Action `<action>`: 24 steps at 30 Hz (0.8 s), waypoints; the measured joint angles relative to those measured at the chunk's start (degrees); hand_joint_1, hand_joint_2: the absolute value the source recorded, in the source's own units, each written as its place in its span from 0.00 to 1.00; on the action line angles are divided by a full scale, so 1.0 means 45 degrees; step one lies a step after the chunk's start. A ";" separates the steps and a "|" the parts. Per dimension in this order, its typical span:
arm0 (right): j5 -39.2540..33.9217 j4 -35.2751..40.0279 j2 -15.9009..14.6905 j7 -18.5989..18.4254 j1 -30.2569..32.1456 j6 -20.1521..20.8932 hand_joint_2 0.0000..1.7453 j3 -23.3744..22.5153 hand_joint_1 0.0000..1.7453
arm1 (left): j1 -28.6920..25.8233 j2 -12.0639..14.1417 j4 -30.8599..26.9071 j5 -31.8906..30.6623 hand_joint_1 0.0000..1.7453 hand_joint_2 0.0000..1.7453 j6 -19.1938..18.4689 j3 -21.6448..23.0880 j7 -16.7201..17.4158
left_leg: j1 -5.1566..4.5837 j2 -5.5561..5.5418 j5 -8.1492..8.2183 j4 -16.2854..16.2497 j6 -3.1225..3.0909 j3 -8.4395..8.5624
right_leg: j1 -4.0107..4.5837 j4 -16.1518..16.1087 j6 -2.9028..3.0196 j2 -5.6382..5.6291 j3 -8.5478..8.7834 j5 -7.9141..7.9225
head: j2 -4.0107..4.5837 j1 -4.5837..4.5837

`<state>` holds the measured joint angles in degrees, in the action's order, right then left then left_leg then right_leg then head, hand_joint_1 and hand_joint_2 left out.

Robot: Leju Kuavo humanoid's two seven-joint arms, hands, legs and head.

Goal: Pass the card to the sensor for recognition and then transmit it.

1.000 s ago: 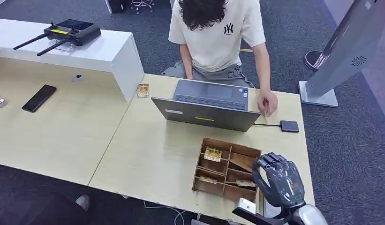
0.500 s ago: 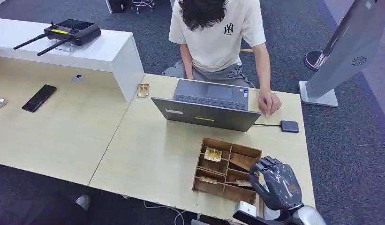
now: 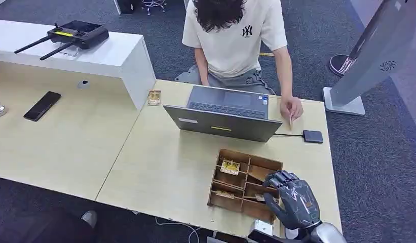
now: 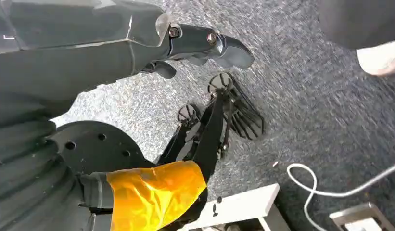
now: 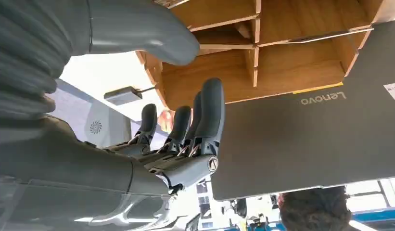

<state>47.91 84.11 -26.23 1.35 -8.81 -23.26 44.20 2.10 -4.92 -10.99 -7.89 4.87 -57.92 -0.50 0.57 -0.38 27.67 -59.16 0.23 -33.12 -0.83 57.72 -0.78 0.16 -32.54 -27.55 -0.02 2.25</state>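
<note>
My right hand (image 3: 293, 200) hovers over the near right corner of the wooden compartment tray (image 3: 215, 178), fingers spread and holding nothing. Patterned cards lie in the tray: one in a far left compartment (image 3: 229, 166), one in a near left compartment (image 3: 224, 193), and one (image 3: 260, 197) just beside my fingertips. The sensor (image 3: 312, 136), a small black box wired to the laptop, sits on the table beyond the tray. In the right wrist view the right hand (image 5: 176, 144) is spread in front of the tray (image 5: 282, 62). My left hand (image 4: 137, 48) hangs over the carpet with nothing in it.
A grey laptop (image 3: 223, 115) stands open between the tray and a seated person (image 3: 235, 30), whose hand (image 3: 291, 108) rests on the table near the sensor with something thin under its fingers. A phone (image 3: 42, 106) lies on the left desk. A white kiosk base (image 3: 343, 101) stands at the right.
My right hand has sunk and shifted slightly left, bringing its fingers over the tray's near right compartments. The person's hand has shifted a little by the sensor.
</note>
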 joint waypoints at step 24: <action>0.0262 0.0894 -0.0544 -0.0655 0.0226 0.0161 1.00 -0.0131 0.55 | 0.0002 0.0107 0.0000 -0.0078 0.00 1.00 -0.0330 -0.0185 -0.0117 | 0.0000 0.0000 0.0000 0.0000 0.0000 0.0003 | 0.0000 0.0000 0.0000 -0.0002 -0.0001 0.0000 | 0.0000 0.0000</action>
<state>49.09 88.13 -28.68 -1.59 -7.79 -22.53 43.60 2.11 -4.44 -10.99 -8.24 3.39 -58.75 -1.03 0.57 -0.38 27.67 -59.16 0.23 -33.11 -0.83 57.71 -0.78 0.15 -32.55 -27.55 -0.02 2.25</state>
